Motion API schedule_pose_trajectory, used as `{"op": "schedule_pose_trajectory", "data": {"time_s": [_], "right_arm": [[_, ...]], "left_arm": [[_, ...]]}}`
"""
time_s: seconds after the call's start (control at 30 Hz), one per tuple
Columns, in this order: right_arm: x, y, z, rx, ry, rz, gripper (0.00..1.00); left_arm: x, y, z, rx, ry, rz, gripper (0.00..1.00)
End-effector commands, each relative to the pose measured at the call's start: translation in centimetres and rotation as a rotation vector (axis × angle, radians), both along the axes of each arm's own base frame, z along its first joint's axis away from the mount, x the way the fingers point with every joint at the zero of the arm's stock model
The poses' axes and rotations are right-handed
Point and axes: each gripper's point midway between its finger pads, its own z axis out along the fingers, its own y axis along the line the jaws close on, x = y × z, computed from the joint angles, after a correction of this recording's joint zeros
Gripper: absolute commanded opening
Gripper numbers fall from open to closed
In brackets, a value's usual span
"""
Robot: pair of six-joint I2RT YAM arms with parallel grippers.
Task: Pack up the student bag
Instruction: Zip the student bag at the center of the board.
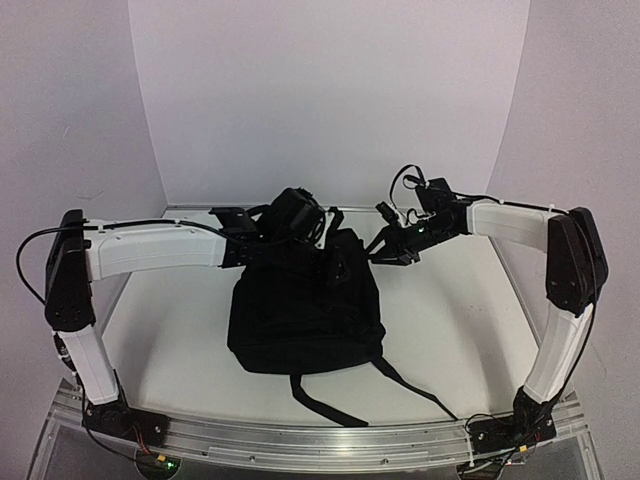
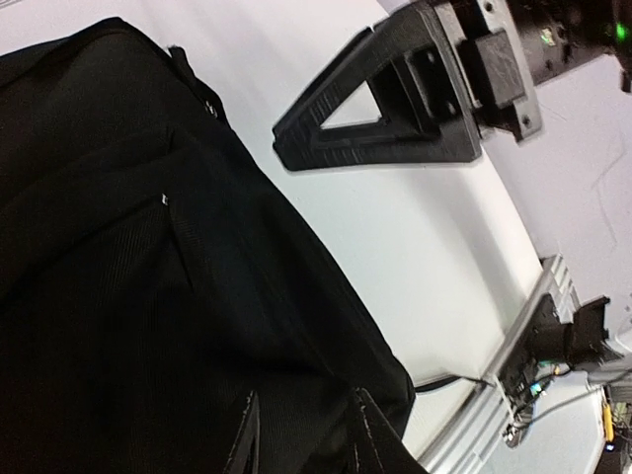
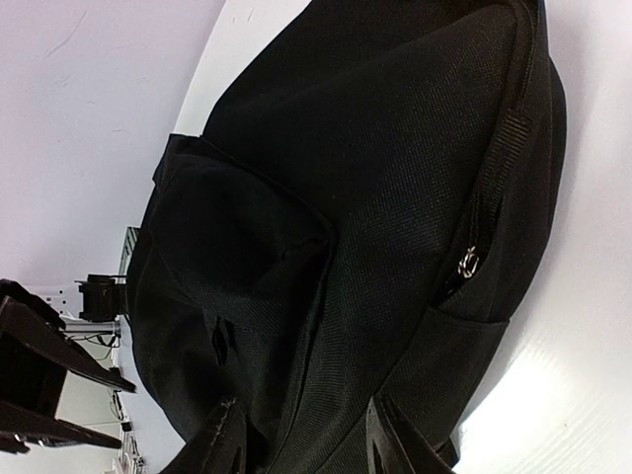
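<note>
The student bag [image 1: 305, 310] is a large black backpack lying flat in the middle of the white table [image 1: 170, 330]. My left gripper [image 1: 300, 243] comes down on the bag's far edge. In the left wrist view its fingers [image 2: 306, 439] stand a little apart with the bag's fabric [image 2: 118, 296] bulging between them. My right gripper [image 1: 387, 250] is at the bag's far right corner. Its fingers [image 3: 301, 434] straddle a fold of the black cloth [image 3: 375, 197], also slightly apart. A silver zip pull [image 3: 469, 262] shows on the bag's side.
Black webbing straps [image 1: 330, 400] trail from the bag toward the front rail [image 1: 300, 440]. White walls close in the table at the back and sides. A cable [image 2: 444, 380] lies by the rail at the table's edge.
</note>
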Motion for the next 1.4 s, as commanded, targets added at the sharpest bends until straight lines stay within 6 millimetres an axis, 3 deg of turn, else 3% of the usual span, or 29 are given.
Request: {"op": "schedule_pose_trajectory", "data": {"time_s": [0.0,0.23,0.7,0.87,1.0,1.37], "right_arm": [[0.3,1.1,0.2,0.028,-0.014,0.004,0.42],[-0.1,1.9,0.0,0.029,-0.014,0.02,0.41],[-1.0,3.1,-1.0,0.023,0.004,0.038,0.38],[-1.3,3.5,-1.2,0.019,0.006,0.046,0.38],[-1.3,3.8,-1.5,0.005,-0.001,0.044,0.41],[-1.5,5.0,-1.8,-0.019,-0.029,0.064,0.43]], "left_arm": [[2.7,-0.8,0.7,0.058,-0.057,0.054,0.29],[5.0,-1.0,-0.6,0.149,-0.058,0.149,0.3],[6.3,-0.2,-3.1,0.279,-0.04,0.225,0.24],[6.6,0.1,-2.9,0.281,-0.054,0.245,0.16],[6.5,0.3,-2.3,0.262,-0.064,0.248,0.01],[5.7,0.4,-0.1,0.171,-0.067,0.236,0.0]]}}
